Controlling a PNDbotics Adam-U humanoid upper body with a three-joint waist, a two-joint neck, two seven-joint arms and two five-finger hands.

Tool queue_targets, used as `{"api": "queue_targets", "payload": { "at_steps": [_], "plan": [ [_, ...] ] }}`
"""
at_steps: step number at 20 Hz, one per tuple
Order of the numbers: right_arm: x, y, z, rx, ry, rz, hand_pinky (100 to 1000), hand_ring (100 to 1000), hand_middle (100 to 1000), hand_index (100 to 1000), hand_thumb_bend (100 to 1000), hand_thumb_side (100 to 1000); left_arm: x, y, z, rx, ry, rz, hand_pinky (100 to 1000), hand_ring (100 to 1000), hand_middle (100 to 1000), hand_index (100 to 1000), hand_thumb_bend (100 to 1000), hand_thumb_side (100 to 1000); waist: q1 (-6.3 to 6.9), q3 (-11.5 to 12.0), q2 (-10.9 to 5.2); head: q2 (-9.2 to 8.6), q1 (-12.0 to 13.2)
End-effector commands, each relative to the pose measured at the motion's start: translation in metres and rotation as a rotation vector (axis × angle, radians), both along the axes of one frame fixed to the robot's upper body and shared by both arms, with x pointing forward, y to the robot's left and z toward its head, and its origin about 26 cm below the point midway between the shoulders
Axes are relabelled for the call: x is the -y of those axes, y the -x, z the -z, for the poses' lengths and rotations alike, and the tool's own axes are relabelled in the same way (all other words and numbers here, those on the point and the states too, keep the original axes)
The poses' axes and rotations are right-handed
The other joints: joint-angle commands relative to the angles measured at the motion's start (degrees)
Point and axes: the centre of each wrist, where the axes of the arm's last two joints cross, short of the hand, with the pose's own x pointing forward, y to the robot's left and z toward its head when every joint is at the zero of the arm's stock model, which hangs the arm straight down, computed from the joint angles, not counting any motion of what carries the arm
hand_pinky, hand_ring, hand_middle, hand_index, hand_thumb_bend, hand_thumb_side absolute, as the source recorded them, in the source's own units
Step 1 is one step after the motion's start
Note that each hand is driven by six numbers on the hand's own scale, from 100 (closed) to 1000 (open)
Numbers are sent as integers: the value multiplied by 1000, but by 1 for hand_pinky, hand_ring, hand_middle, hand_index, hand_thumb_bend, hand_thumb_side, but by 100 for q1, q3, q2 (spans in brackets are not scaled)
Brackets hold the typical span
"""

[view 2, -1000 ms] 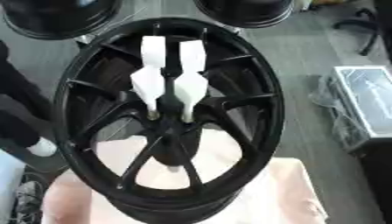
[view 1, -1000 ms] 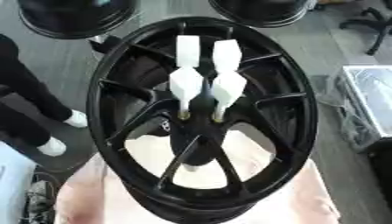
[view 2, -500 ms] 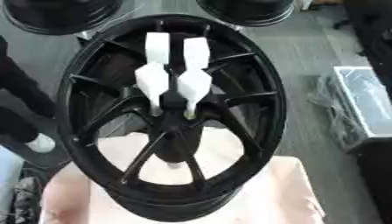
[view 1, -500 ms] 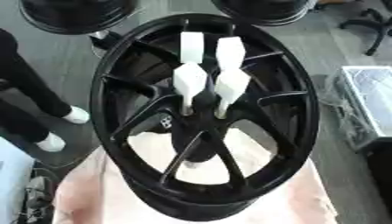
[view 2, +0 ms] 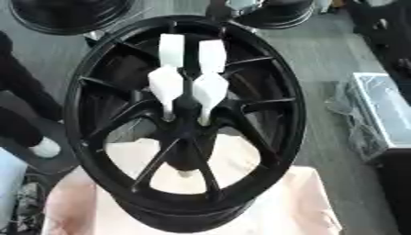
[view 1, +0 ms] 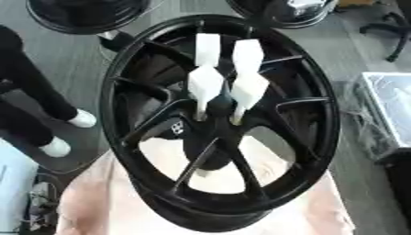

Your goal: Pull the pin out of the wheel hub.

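Standing in one black wheel hub (view 1: 221, 124): four white pins (view 1: 205, 85).

White pins (view 1: 217, 87) crowd hub (view 1: 218, 106); spokes (view 1: 285, 105) fence gaps (open windows between); rim (view 1: 325, 137) encircles.

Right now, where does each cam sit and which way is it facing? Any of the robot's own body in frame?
Left eye view: in the head, looking down on the black wheel and its four white pins; a silver gripper shows at the top edge.
Right eye view: beside it in the head, facing the same way; the wheel sits further left in frame; a silver gripper shows at the top edge, black robot parts at the top right.
Shared: wheel, pins, the pink cloth under it, more wheels on the floor beyond.
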Motion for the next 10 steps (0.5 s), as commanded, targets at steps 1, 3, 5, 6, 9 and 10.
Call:
{"api": "queue_targets", "payload": {
  "at_steps": [1, 3, 5, 6, 9, 10],
  "plan": [
    [4, 8, -9, 40, 44, 35, 883, 770, 781, 879, 548, 374, -6, 1, -13, 26, -38, -8, 706, 837, 754, 796, 100, 697, 22, 9, -115, -31, 7],
    [4, 6, -5, 33, 60, 47, 882, 769, 778, 874, 557, 349, -6, 0, -13, 26, -39, -6, 706, 837, 754, 796, 100, 697, 27, 12, -108, -42, 4],
    [4, 4, 0, 30, 79, 60, 879, 767, 775, 871, 562, 333, -6, 0, -14, 27, -38, -6, 706, 837, 753, 796, 100, 697, 31, 17, -101, -47, -6],
    [4, 3, 3, 27, 88, 64, 879, 765, 775, 870, 557, 324, -6, 0, -14, 27, -38, -6, 706, 837, 753, 796, 100, 698, 32, 20, -97, -45, -11],
    [6, -1, 11, 15, 112, 77, 877, 761, 771, 868, 551, 312, -5, 0, -14, 29, -37, -4, 706, 837, 753, 796, 100, 697, 36, 33, -87, -45, -15],
    [7, -2, 13, 13, 119, 82, 873, 753, 767, 865, 542, 298, -5, 0, -14, 30, -36, -4, 706, 837, 752, 796, 100, 698, 38, 36, -84, -46, -16]
  ]
}}
